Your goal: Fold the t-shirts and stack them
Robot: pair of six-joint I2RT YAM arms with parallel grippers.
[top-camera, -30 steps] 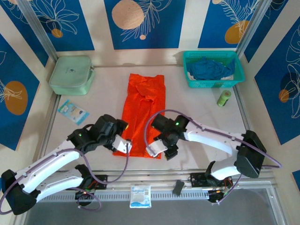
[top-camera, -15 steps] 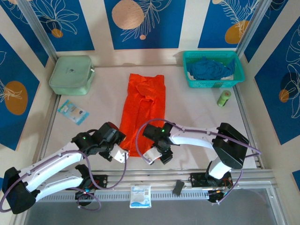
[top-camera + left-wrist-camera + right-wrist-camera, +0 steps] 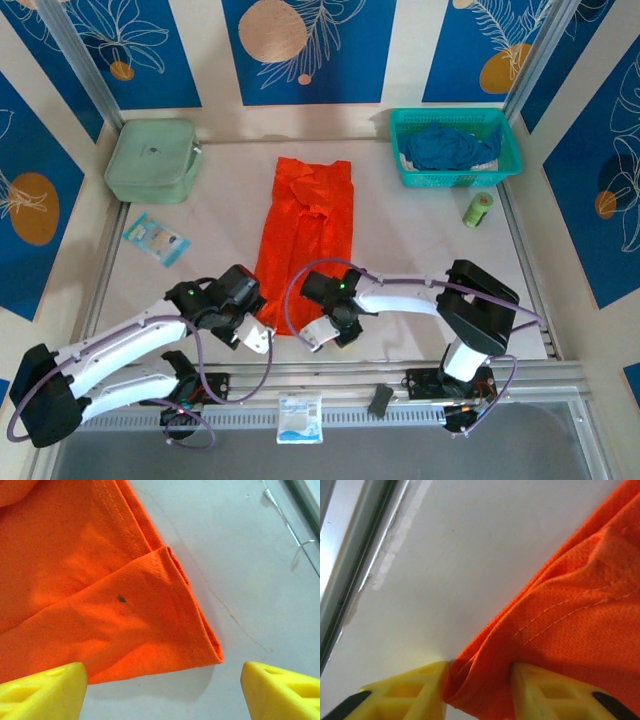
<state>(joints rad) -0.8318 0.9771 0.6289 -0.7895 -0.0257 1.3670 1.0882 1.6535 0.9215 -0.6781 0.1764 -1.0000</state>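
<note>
Sitting in the upper left of the top view, a pale green zip case [image 3: 152, 160] lies well apart from the cloth. Below it a small blue-and-white packet [image 3: 156, 238] lies flat on the table [image 3: 420, 240], near the left arm's reach but not touching it.

The left gripper [image 3: 258, 336] hangs low at the near left corner of the orange t-shirt [image 3: 305, 235], which is spread as a long narrow strip up the middle of the table. In the left wrist view its yellow fingers [image 3: 40, 692] stand wide apart along the bottom edge, and the folded corner of the shirt [image 3: 125, 605] lies between them on bare tabletop. Whether the lower-left finger touches the hem cannot be told.

Just to the right, the right gripper [image 3: 322, 331] is at the shirt's near right corner. Its wrist view shows both yellow fingers [image 3: 555, 692] pressed against a bunched ridge of orange cloth [image 3: 560, 610], and the jaws are still closing on the shirt.

In the upper right a teal mesh basket [image 3: 455, 181] holds the crumpled dark blue t-shirt [image 3: 445, 145]. A green spool [image 3: 478, 209] stands just below the basket, close to the table's right edge. Nothing lies on the orange shirt or between it and the grippers.
</note>
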